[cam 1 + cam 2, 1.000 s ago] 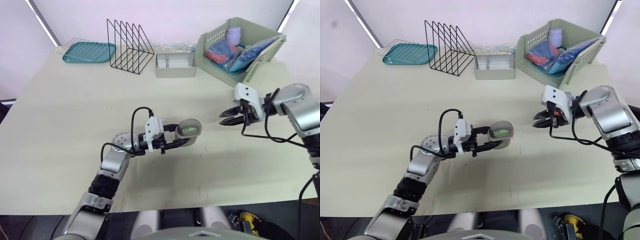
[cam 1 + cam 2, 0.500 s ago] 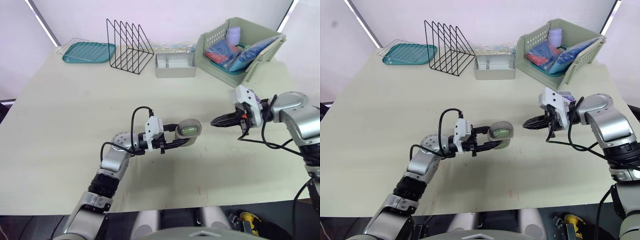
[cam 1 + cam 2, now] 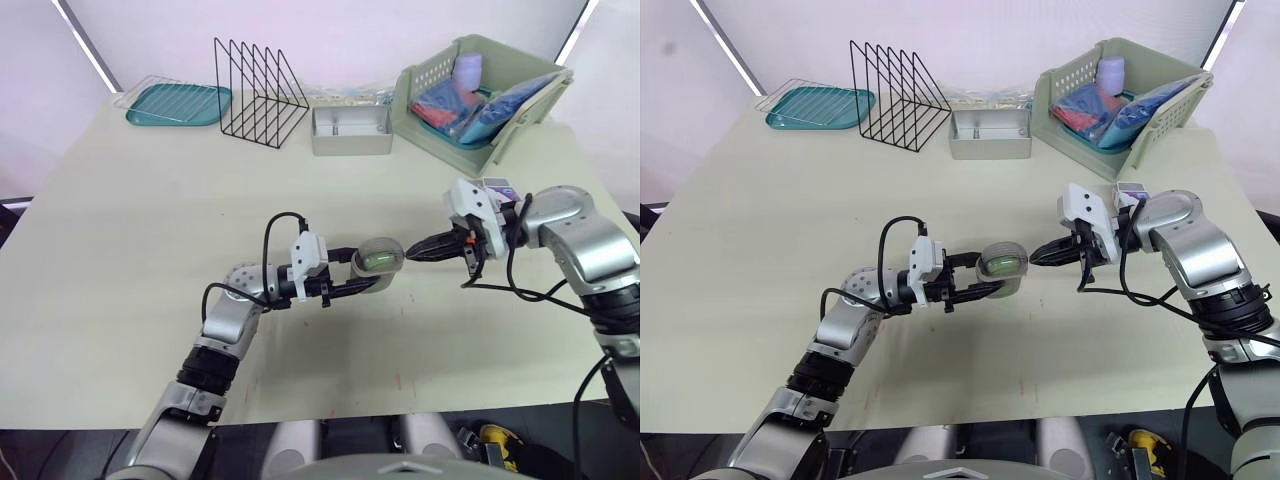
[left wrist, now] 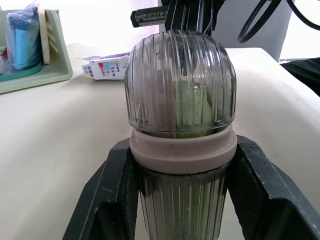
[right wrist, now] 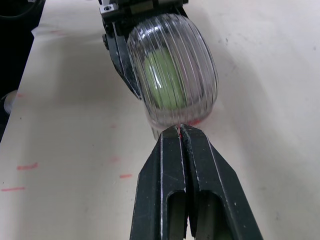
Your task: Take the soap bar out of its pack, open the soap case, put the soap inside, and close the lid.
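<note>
A ribbed clear soap case [image 3: 377, 259] with a beige band lies near the table's middle, its lid down over the green soap bar [image 4: 192, 107] inside. My left gripper [image 3: 368, 270] is shut on the soap case, one finger on each side of its band [image 4: 182, 149]. My right gripper [image 3: 407, 257] is shut with nothing in it, its tips touching the case's right end [image 5: 178, 127]. The empty soap pack [image 3: 499, 188] lies flat behind my right arm, and shows as a small printed box [image 4: 107, 66] in the left wrist view.
A green basket [image 3: 478, 88] of packets stands tilted at the back right. A grey metal tray [image 3: 350, 131], a black wire rack [image 3: 258, 92] and a teal dish rack [image 3: 178, 103] line the far edge.
My right gripper has swung left across the table from beside the soap pack until its shut tips meet the soap case. The left gripper and the case have stayed put.
</note>
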Robot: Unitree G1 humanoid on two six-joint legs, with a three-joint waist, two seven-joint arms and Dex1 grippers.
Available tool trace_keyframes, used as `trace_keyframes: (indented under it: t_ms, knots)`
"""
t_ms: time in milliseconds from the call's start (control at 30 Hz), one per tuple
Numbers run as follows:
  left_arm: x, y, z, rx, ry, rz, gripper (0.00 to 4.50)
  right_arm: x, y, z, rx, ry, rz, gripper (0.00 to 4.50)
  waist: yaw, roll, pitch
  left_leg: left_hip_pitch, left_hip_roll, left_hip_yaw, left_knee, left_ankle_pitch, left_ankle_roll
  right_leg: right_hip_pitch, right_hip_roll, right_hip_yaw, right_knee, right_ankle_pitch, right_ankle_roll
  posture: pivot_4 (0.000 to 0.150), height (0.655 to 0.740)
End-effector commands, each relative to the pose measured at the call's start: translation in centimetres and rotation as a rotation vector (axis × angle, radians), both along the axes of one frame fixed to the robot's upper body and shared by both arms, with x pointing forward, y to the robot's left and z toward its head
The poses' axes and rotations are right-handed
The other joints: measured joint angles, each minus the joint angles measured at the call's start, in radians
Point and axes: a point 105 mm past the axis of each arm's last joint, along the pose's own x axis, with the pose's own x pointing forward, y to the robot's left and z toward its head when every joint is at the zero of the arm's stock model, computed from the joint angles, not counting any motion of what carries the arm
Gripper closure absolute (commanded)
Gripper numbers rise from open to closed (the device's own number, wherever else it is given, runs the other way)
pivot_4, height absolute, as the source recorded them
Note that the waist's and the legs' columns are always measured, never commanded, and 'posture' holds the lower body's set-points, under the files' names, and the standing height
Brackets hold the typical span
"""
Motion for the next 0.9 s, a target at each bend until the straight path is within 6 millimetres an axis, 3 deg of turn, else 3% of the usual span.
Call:
trace_keyframes:
  t_ms: [33, 900]
  knots:
    - [0.04, 0.34, -1.03, 0.045, 0.027, 0.021, 2.59, -0.03, 0.52, 1.29, 0.007, -0.057, 0.029, 4.46, 0.000, 0.000, 0.000, 0.000, 0.000, 0.000, 0.000, 0.000, 0.000, 0.000, 0.000, 0.000, 0.000, 0.000, 0.000, 0.150, 0.7400]
    - [0.23, 0.46, -1.12, 0.054, 0.028, 0.023, 2.59, -0.42, 1.37, 1.82, 0.015, -0.058, 0.074, 4.46, 0.000, 0.000, 0.000, 0.000, 0.000, -0.001, 0.000, 0.000, 0.000, 0.000, 0.000, 0.000, 0.000, 0.000, 0.000, 0.150, 0.7400]
